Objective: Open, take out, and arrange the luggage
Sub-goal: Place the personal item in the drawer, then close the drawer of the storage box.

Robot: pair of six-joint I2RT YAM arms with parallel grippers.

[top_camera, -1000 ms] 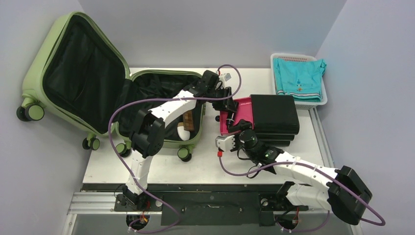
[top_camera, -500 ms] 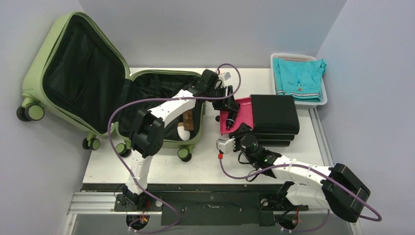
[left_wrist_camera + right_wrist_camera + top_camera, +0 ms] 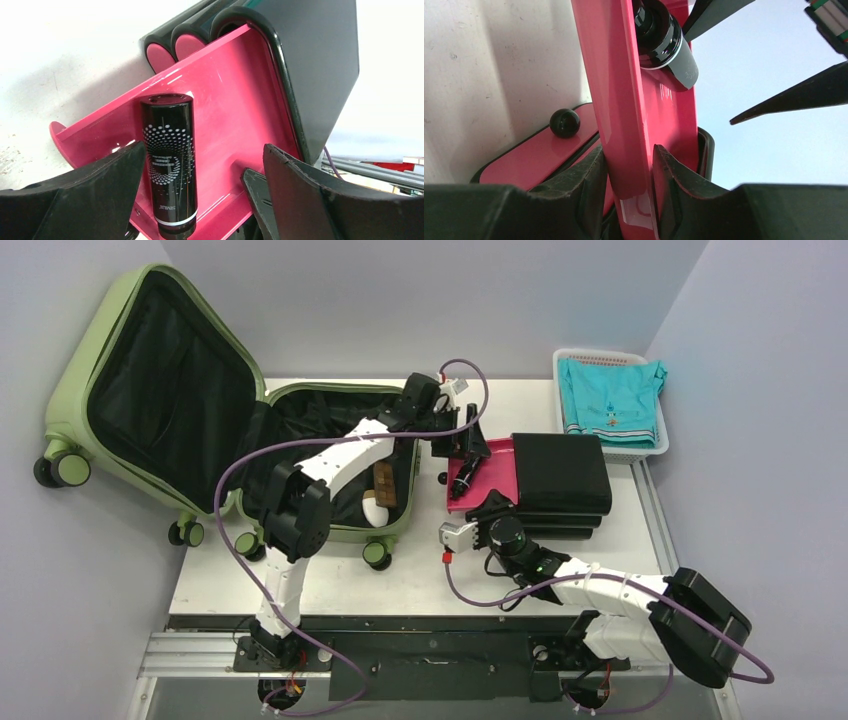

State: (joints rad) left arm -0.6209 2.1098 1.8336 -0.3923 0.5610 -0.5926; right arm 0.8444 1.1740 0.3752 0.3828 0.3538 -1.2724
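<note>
Left pincer (image 3: pixel 202 167) stands wide with nothing in its hold; a black bottle (image 3: pixel 169 160) lies between its fingers on the pink drawer (image 3: pixel 235 95). Right pincer (image 3: pixel 629 165), on its near side, clamps that drawer's front edge. Off to their left the luggage (image 3: pixel 150 390) lies open, with a brown item (image 3: pixel 385 483) and a white item (image 3: pixel 374 510) inside, so unpacking looks only partway done

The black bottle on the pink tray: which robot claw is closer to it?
Left. The left gripper hangs open right over the bottle, fingers either side. The right gripper pinches the pink tray's near edge, short of the bottle.
</note>
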